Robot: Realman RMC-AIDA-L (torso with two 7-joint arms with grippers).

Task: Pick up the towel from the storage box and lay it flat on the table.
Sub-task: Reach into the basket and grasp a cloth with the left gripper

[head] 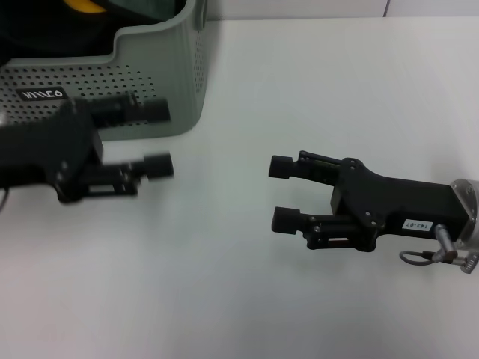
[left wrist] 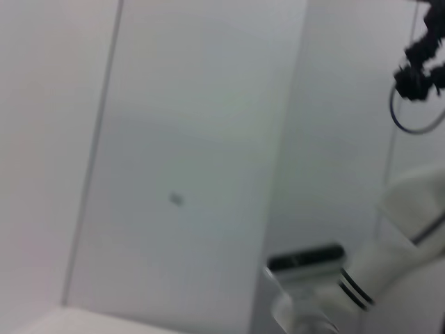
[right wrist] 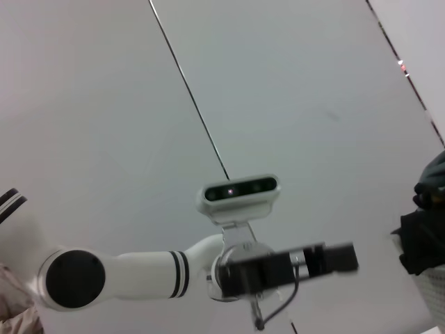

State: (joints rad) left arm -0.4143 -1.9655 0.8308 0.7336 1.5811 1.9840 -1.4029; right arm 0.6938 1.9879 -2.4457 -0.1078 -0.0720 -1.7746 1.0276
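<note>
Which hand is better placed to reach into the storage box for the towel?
Left, probably. The left hand is open right at the storage box front wall; the towel shows inside. The right hand, also open, hovers over bare table, farther off.

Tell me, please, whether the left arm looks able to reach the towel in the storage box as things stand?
Probably yes. The left gripper hangs open just in front of the storage box, and the towel shows above the dipped rim; the arm must rise over that wall first.

Bright, even light — left gripper (head: 159, 138) motion-blurred, shadows soft.
</note>
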